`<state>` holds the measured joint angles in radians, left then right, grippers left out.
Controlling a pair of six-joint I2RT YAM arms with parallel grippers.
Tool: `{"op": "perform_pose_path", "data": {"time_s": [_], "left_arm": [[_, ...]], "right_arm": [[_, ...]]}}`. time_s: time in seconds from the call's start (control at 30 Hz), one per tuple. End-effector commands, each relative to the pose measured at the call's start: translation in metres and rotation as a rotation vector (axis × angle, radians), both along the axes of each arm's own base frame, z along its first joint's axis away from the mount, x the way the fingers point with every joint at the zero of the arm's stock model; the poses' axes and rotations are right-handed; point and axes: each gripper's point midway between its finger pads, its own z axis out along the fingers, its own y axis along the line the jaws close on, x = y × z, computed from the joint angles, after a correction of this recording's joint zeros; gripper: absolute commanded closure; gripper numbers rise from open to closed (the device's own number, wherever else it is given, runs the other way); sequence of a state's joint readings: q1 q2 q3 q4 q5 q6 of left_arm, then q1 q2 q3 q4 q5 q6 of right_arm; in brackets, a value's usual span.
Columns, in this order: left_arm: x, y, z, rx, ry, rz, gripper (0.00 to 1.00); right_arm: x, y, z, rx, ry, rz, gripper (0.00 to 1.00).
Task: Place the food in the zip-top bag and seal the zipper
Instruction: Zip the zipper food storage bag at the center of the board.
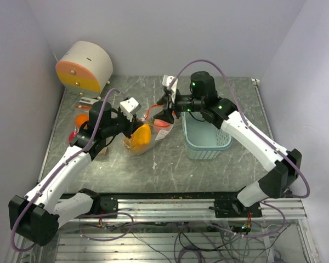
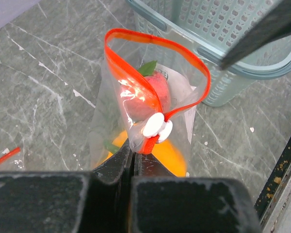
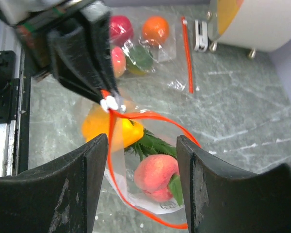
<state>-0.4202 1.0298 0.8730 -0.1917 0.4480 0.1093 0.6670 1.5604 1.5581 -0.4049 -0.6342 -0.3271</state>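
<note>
A clear zip-top bag with a red zipper rim (image 2: 157, 46) lies open on the table. My left gripper (image 2: 133, 153) is shut on the bag's zipper end, just below the white slider (image 2: 156, 127). Inside the bag are a peach (image 3: 155, 177), a yellow-orange pepper (image 3: 111, 128) and a leafy green (image 3: 153, 143). My right gripper (image 3: 143, 184) is open and empty, hovering over the bag's open mouth, with the peach showing between its fingers. In the top view the left gripper (image 1: 136, 127) and the right gripper (image 1: 163, 116) sit close together at the bag's mouth.
A pale teal slatted basket (image 1: 205, 139) stands just right of the bag. A second clear bag (image 3: 136, 43) holding red, orange and green toy food lies at the far left. A white and orange round box (image 1: 85, 67) stands at the back left. The second bag's red zipper rim lies near it.
</note>
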Motion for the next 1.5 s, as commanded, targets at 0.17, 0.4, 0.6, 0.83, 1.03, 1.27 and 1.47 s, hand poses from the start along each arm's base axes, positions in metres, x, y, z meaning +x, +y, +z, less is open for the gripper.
{"op": "perform_pose_path", "data": {"time_s": [0.17,0.4,0.6,0.83,1.03,1.27,1.47], "left_arm": [[0.0,0.0,0.036,-0.019,-0.072,-0.037,0.93],[0.002,-0.003,0.039,-0.036,-0.068,-0.047,0.93],[0.002,-0.001,0.04,-0.023,-0.076,-0.039,0.93],[0.001,0.003,0.039,-0.009,-0.079,-0.031,0.93],[0.003,0.002,0.042,-0.018,-0.082,-0.035,0.93],[0.003,0.002,0.042,-0.018,-0.079,-0.037,0.93],[0.003,0.001,0.043,-0.023,-0.076,-0.039,0.93]], "right_arm": [[-0.032,0.011,0.068,0.246,-0.286,0.195,0.41],[-0.036,0.029,0.059,0.259,-0.255,0.257,0.46],[-0.049,0.04,0.05,0.274,-0.16,0.351,0.54],[-0.051,0.043,0.033,0.248,-0.121,0.354,0.58],[-0.048,0.048,0.012,0.208,-0.094,0.341,0.61],[-0.042,0.049,-0.005,0.175,-0.081,0.313,0.61],[-0.029,0.051,-0.014,0.148,-0.093,0.247,0.66]]}}
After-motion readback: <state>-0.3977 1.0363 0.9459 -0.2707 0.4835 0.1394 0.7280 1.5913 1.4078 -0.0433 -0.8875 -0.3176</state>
